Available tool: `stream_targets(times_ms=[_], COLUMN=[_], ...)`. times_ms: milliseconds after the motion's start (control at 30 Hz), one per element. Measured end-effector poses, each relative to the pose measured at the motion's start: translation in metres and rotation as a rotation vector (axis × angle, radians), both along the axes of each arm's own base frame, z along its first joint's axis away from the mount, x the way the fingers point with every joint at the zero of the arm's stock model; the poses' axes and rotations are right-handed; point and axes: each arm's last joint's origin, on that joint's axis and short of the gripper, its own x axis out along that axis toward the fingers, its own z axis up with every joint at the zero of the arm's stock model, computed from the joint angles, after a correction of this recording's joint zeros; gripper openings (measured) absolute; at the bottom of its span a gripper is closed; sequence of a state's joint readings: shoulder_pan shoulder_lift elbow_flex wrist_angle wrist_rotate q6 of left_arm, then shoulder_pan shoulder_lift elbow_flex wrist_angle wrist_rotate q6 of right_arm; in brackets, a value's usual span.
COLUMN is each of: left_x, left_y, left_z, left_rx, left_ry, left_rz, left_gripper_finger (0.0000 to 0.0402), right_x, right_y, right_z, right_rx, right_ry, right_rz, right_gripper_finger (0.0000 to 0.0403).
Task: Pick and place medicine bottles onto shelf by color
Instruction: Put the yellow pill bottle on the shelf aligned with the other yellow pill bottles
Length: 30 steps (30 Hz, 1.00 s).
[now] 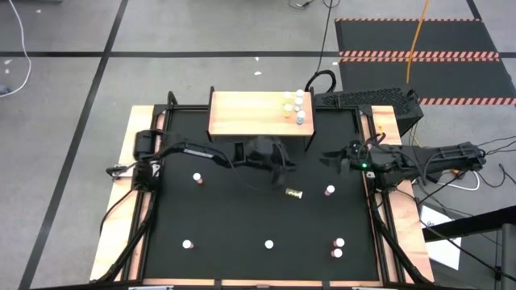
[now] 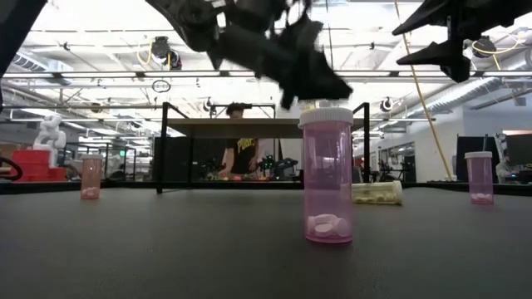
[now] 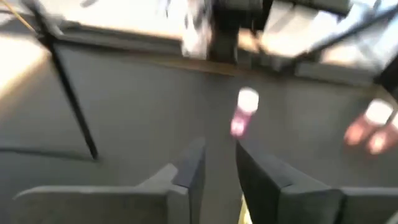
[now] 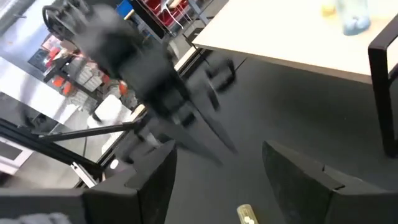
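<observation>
The tan shelf (image 1: 250, 113) stands on black legs at the mat's far edge, with several bottles (image 1: 295, 105) upright on its right end. My left gripper (image 1: 280, 163) hangs above the mat just in front of the shelf, fingers a little apart and empty (image 3: 219, 163). My right gripper (image 1: 330, 155) hovers to its right, wide open and empty (image 4: 217, 180). A yellow bottle (image 1: 293, 192) lies on its side on the mat between and near of them (image 2: 376, 193). Pink bottles stand upright about the mat (image 1: 330, 191) (image 1: 197, 178) (image 2: 327, 174).
More pink bottles stand near the mat's near edge (image 1: 187, 243) (image 1: 268, 244) (image 1: 338, 247). A large black box stands beyond the mat's far right corner. A person (image 2: 241, 151) stands in the room behind the shelf. The shelf's left and middle are bare.
</observation>
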State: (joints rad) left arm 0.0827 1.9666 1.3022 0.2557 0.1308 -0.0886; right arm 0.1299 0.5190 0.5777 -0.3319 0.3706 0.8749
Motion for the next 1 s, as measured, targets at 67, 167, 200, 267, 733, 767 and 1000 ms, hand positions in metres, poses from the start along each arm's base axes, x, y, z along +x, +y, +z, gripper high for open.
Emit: stream_targets(times_ms=[67, 167, 200, 267, 733, 767, 1000], left_x=[0.003, 0.009, 0.011, 0.014, 0.017, 0.017, 0.016], left_y=[-0.007, -0.017, -0.02, -0.025, -0.034, -0.032, -0.024], left_z=[-0.026, -0.061, -0.068, -0.078, -0.112, -0.112, -0.112], left_rx=[0.023, 0.057, 0.061, 0.067, 0.11, 0.118, 0.125], left_ry=[0.092, 0.154, 0.161, 0.149, 0.19, 0.19, 0.198], left_rz=[-0.042, -0.091, -0.102, -0.136, -0.162, -0.159, -0.14], left_gripper_finger=[0.0116, 0.0166, 0.0183, 0.0215, 0.021, 0.0196, 0.0102], right_x=[0.002, 0.005, 0.006, 0.007, 0.01, 0.01, 0.009], right_y=[0.0, 0.001, 0.001, 0.002, 0.003, 0.004, 0.004], right_z=[-0.001, -0.002, -0.003, -0.004, -0.005, -0.005, -0.005], right_rx=[-0.001, 0.017, 0.026, 0.046, 0.109, 0.115, 0.119], right_ry=[0.007, 0.016, 0.021, 0.022, 0.025, 0.025, 0.028], right_rz=[0.001, 0.002, -0.001, 0.007, 0.026, 0.033, 0.054], right_gripper_finger=[0.0233, 0.0233, 0.0233, 0.0233, 0.0233, 0.0233, 0.0233])
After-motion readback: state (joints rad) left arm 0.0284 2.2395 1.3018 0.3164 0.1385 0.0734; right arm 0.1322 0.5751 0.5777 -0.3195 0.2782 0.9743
